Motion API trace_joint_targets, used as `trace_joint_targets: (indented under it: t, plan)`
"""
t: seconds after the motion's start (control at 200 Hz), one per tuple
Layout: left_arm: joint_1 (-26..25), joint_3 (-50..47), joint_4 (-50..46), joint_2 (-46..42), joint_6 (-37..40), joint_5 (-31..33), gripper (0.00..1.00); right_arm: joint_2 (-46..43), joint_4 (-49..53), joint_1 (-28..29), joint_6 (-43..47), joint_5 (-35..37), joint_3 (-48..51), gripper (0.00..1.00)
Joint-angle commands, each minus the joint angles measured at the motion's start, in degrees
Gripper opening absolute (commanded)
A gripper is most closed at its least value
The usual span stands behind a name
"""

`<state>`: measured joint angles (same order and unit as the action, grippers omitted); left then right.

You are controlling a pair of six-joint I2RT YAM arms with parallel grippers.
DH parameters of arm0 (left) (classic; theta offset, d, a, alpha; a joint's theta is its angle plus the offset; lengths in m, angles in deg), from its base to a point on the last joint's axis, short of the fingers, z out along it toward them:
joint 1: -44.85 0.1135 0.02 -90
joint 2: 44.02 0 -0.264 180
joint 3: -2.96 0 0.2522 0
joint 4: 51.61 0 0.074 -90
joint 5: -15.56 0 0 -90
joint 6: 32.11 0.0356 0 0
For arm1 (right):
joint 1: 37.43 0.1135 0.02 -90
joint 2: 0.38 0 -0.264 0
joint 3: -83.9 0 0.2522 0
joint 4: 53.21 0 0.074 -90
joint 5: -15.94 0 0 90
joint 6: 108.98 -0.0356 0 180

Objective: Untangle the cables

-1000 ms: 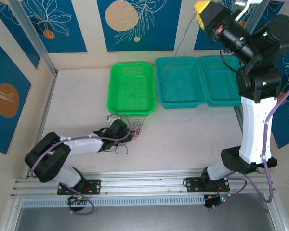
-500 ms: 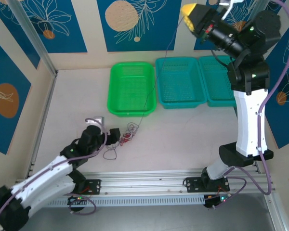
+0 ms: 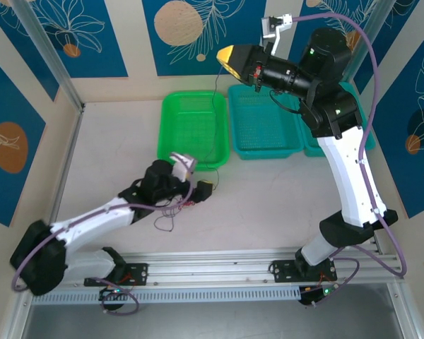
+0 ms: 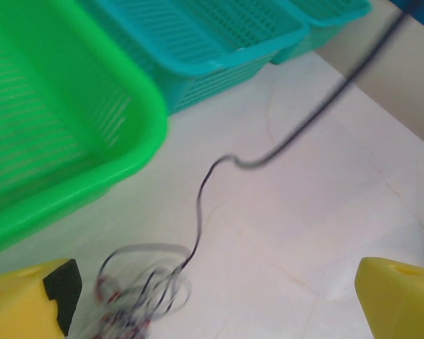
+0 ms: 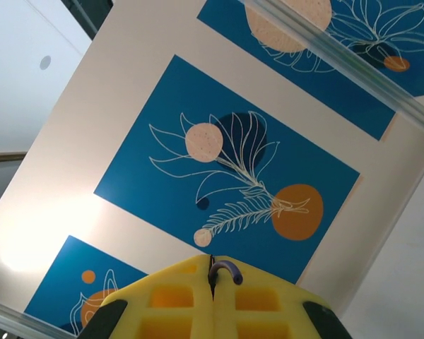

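Progress is early, by my reading. My right gripper is high above the back of the table, its yellow foam pads pressed together on a thin black cable, whose bent end peeks out at the seam in the right wrist view. From there the black strand drops past the bright green plastic mesh basket to a small heap of thin loops on the pale tabletop, just in front of that basket. Its lower part curls into the heap, so I judge it only partly drawn out.

My left gripper is raised above the table near the heap, jaws spread wide with nothing between them. Through the left wrist camera the loops lie near its left finger, blurred; I can pick out dark and reddish strands, but I cannot tell the white one apart.

Two teal mesh baskets stand to the right of the green one. No wire lies coiled in any of them that I can see. What is left, I think: free the black cable, then part the red and white ones.
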<state>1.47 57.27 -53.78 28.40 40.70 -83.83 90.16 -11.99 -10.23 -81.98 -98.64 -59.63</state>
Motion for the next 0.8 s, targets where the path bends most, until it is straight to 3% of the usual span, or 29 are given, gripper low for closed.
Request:
trace_joint_targets:
  t: [0.0,0.105,0.15,0.19,0.225,0.295,0.34,0.445,0.515,0.66,0.795]
  plan:
    - [-1.58,5.90,8.79,5.37,-0.47,0.49,1.00,-2.40,0.43,-0.64,1.41,1.44,-2.24,0.00]
    - [-1.39,9.13,11.63,9.04,-5.08,8.27,1.00,-3.58,1.31,-1.10,1.37,1.70,-1.52,0.00]
    - [-0.91,10.66,13.58,10.08,-6.15,7.88,0.99,-4.40,1.74,-1.27,1.71,2.03,-0.63,0.00]
    - [-0.40,12.20,15.27,11.13,-6.90,5.24,0.90,-5.30,1.89,-1.57,1.97,2.29,0.61,0.00]
    - [0.12,13.74,15.64,12.19,-7.83,2.22,0.75,-6.24,2.14,-2.07,2.22,2.54,1.98,0.00]
    - [0.89,17.35,11.22,13.66,-8.91,-1.92,0.22,-8.30,3.47,-3.74,2.52,3.51,5.94,0.00]
    - [1.17,18.98,7.07,13.90,-9.13,-3.18,0.00,-10.29,5.91,-5.33,3.04,5.32,9.47,0.00]
    - [2.19,19.11,1.99,11.81,-11.25,-5.24,0.00,-16.70,14.22,-10.99,3.66,12.31,21.81,0.00]
    - [2.62,19.02,-1.11,9.63,-12.31,-6.74,0.00,-21.89,15.31,-15.38,1.99,12.88,32.75,0.00]
    - [2.59,22.70,-12.17,6.58,-8.05,-10.49,0.00,-32.23,17.63,-19.91,0.57,14.83,50.25,0.11]
    - [2.59,24.06,-19.12,6.65,-3.42,-11.86,0.00,-39.91,24.66,-22.36,-0.57,17.32,62.62,0.40]
